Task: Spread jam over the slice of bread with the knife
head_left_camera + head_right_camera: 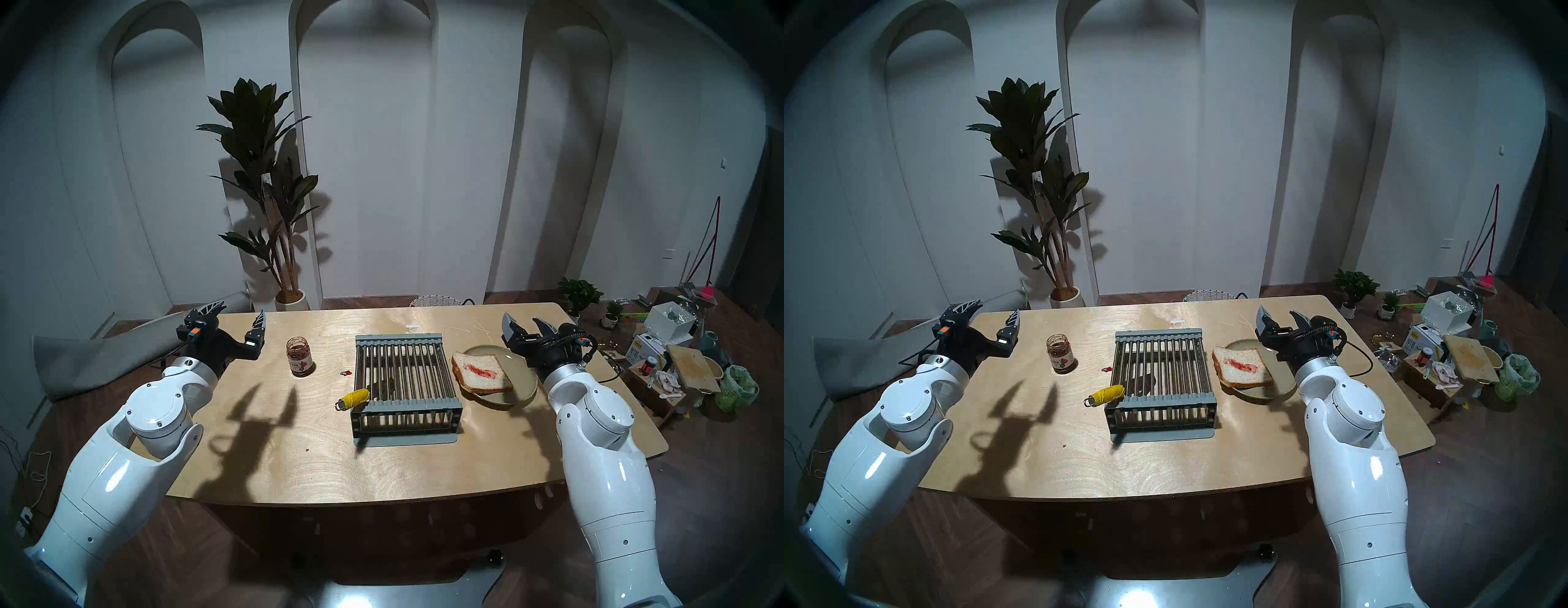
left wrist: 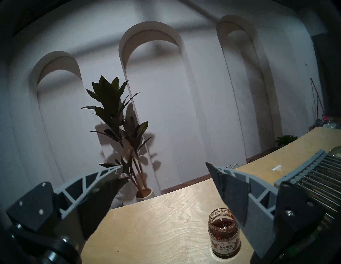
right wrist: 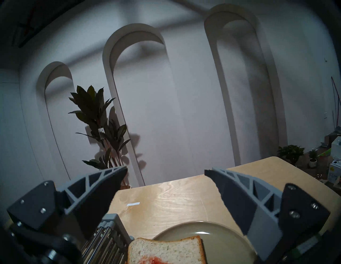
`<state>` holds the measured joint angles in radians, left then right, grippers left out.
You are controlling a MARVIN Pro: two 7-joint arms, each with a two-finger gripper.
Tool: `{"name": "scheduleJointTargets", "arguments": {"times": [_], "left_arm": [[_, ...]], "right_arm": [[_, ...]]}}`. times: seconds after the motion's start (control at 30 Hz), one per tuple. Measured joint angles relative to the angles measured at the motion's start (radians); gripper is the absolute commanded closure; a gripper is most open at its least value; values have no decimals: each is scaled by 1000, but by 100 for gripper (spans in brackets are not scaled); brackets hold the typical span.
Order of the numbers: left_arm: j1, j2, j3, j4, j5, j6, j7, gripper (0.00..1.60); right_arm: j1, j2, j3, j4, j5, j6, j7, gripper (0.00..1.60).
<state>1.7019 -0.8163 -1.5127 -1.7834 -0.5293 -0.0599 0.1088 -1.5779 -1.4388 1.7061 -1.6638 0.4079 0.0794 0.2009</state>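
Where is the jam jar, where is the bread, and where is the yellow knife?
jam jar [image 1: 301, 357]: head left view, on its label.
slice of bread [image 1: 482, 373]: head left view, on its red jam smear.
knife [image 1: 356, 398]: head left view, on its yellow handle.

The jam jar [image 1: 301, 356] stands left of the rack [image 1: 403, 388]. The bread [image 1: 481, 372] lies on the plate [image 1: 519, 388], right of the rack.

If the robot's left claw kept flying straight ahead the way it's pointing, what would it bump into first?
Probably nothing on the table. The left gripper points level, jaws open, above the tabletop. The jam jar sits lower and off to the side. Beyond the table's far edge, the potted plant looks nearest that line, though depth is unclear.
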Motion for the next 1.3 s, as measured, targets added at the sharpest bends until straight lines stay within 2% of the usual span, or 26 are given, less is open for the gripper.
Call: {"name": "scheduleJointTargets", "arguments": {"times": [0.17, 0.37, 0.53, 0.83, 1.3], "left_arm": [[-12, -20, -14, 44, -81, -37, -51, 0], [-24, -33, -14, 77, -111, -52, -80, 0], [-32, -40, -10, 85, -115, -54, -86, 0], [-44, -47, -2, 85, -94, -52, -72, 0], [-49, -47, 0, 85, -83, -52, -64, 0]], "right_arm": [[13, -13, -11, 49, -4, -60, 11, 0], [30, -18, -22, 80, -5, -91, 24, 0], [42, -17, -29, 83, -15, -95, 26, 0], [60, 5, -50, 73, -83, -91, -15, 0], [66, 16, -59, 67, -100, -87, -38, 0]]}}
